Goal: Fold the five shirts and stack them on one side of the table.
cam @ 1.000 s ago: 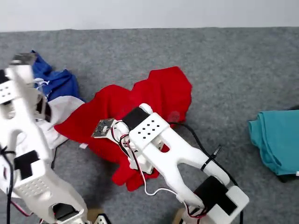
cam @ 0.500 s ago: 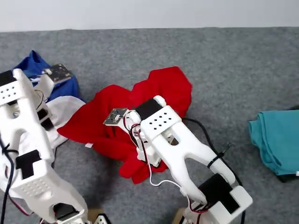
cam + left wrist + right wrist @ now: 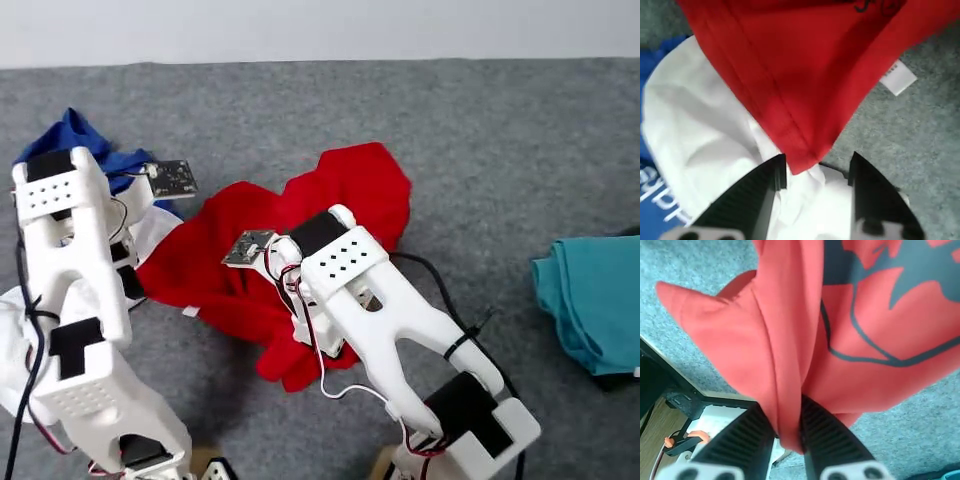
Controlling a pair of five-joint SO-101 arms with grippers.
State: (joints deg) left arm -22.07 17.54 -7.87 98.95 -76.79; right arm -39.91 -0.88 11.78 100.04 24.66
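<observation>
Table (image 3: 480, 130): grey, felt-like surface, carries all the shirts listed here.

Right arm (image 3: 390, 320): white, comes in from 5 o'clock and lies across the table centre, over the red shirt. Left arm (image 3: 75, 270): white, comes in from 7 o'clock and stands along the 9 o'clock side, over the white and blue cloth.

Red shirt (image 3: 350, 200): at the table centre, crumpled and unfolded, spread from about 1 o'clock down to 7 o'clock. The right wrist view shows a dark print on it (image 3: 880, 330).

Teal shirt (image 3: 595, 300): folded, at the 3 o'clock edge, well apart from the others.

White shirt (image 3: 150, 225): bunched at 9 o'clock, touching the red shirt; the red hem (image 3: 790, 65) overlaps it (image 3: 700, 140).

Blue shirt (image 3: 75, 135): bunched at 10 o'clock, beside the white one, partly behind the left arm. It also shows at the frame edge in the left wrist view (image 3: 650, 200).

Right arm's jaws: clamped together on a raised fold of the red shirt, with the cloth pinched between the two ribbed pads.

Left arm's jaws: apart. A corner of the red hem and a bunch of white cloth lie between the tips; it cannot be told whether either pad is touching.

White label (image 3: 897, 77): sticks out from the red shirt's edge onto bare table.
</observation>
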